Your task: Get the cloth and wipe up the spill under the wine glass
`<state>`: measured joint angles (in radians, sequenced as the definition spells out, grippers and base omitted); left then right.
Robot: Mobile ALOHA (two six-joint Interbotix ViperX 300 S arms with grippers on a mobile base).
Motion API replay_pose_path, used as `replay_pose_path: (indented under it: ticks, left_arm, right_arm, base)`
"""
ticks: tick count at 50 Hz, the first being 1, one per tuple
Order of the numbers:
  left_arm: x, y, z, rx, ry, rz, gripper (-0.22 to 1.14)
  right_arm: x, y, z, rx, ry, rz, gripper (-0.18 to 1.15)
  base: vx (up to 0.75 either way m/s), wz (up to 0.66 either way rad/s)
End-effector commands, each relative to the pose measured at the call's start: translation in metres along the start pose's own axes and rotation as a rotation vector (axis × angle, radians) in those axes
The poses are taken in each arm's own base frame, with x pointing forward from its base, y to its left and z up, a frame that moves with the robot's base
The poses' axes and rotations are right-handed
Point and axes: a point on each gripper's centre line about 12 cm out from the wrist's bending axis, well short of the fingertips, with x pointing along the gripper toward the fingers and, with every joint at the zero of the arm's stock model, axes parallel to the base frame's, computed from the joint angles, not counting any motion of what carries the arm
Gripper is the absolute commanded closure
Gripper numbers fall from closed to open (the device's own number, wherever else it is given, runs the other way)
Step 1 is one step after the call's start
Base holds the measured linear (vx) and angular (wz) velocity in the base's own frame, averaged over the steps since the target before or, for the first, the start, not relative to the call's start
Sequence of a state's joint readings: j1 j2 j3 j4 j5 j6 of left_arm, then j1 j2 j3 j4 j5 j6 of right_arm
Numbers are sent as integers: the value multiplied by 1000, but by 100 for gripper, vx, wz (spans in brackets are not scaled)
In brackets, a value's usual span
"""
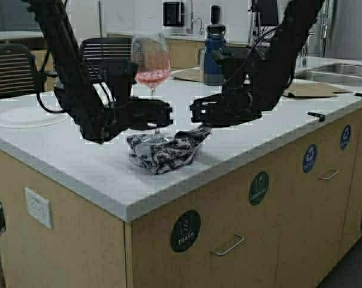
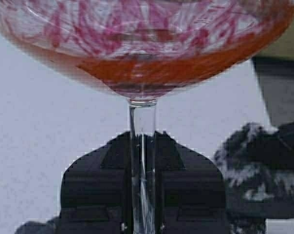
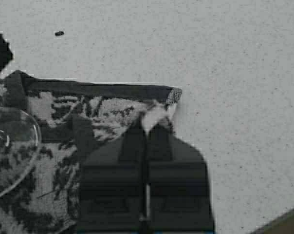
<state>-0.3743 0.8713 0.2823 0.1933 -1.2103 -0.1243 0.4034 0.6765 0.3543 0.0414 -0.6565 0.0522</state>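
Note:
The wine glass (image 1: 151, 63), clear with pink-red liquid in its bowl, is held above the white counter (image 1: 67, 156). My left gripper (image 1: 166, 113) is shut on its stem (image 2: 142, 161). The round foot (image 3: 10, 151) hangs over the cloth. The dark grey and white floral cloth (image 1: 163, 150) lies bunched on the counter below the glass. My right gripper (image 1: 194, 113) is shut on a corner of the cloth (image 3: 113, 112), just to the right of the left gripper. The cloth also shows in the left wrist view (image 2: 264, 165).
A dark blue bottle (image 1: 214, 51) stands at the back of the counter. A white plate (image 1: 25, 116) lies at the far left. A sink (image 1: 337, 73) and a brown sheet (image 1: 310, 90) are at the right. The counter's front edge is close below the cloth.

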Motion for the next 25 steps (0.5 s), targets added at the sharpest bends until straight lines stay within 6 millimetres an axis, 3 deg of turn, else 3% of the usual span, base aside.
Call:
replay_pose_path:
  ticks: [1,6,11,18,25]
  left_arm:
    - [10,0,-3,26,-30,-8,57]
    - [12,1,-16,49,-18,-7,57]
    - [13,1,-14,51,-25,-7,57]
    - [16,0,15,48,-66,-9,57]
    - [21,-1,60,60,-141,-12,57]
  right_arm:
    - [-2,-1,16,3,-43,-2,91]
    - [-3,-1,17,3,-49,-1,91]
    - [-6,0,19,3,-57,-1,91]
    - [-12,-12,25,21,-91,-26,91]
    - [-28,-38,42,88,-181,-109,91]
  base:
    - [0,0]
    - [0,0]
    - [0,0]
    - [0,0]
    - [0,0]
